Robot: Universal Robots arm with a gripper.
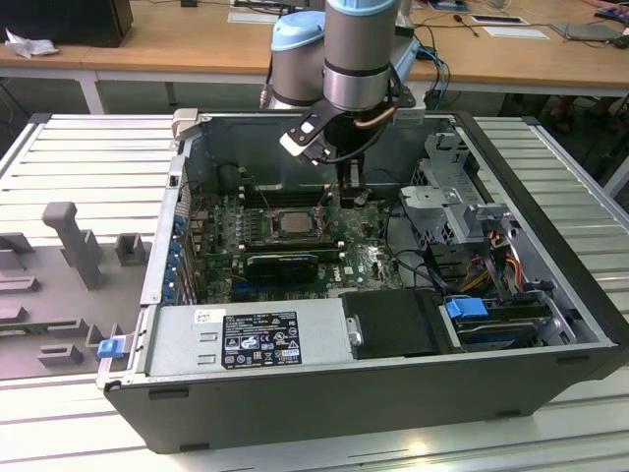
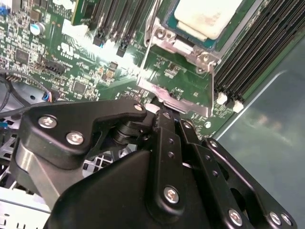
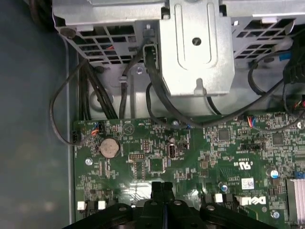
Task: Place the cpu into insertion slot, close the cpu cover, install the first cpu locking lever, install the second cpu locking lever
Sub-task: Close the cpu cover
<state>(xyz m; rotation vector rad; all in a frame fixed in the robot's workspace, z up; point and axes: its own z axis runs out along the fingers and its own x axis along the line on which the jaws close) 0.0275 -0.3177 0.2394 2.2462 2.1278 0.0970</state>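
Inside the open computer case (image 1: 373, 393), the gripper (image 1: 351, 192) hangs low over the motherboard (image 1: 373, 261), just beside the insertion slot (image 1: 257, 224) on the exterior view's right of it. In the first wrist view the gripper (image 3: 162, 187) has its two black fingers (image 3: 157, 190) pressed together with nothing between them. In the second wrist view the gripper (image 2: 159, 109) has its tips right at a flat silvery tab (image 2: 178, 99) that juts from the slot's near edge. Whether they actually touch it I cannot tell.

The cpu (image 1: 293, 222) lies flat in the slot, its pale top (image 2: 205, 14) facing up, and the slot's shiny rim (image 2: 186, 47) is close around it. Whether the cpu cover is folded down over it I cannot tell.

Long black memory sockets (image 2: 252, 62) run alongside the slot. A long black card (image 1: 283, 264) stands nearer the case front than the slot, and a grey power supply (image 1: 256, 339) sits beyond that card, against the case wall. Away from the slot, past the gripper, a coin battery (image 3: 108, 147) sits on the green board. Black cables (image 3: 157, 95) loop from there up to a grey metal drive cage (image 3: 195, 47). The case itself rests on a ribbed grey table (image 1: 88, 157).
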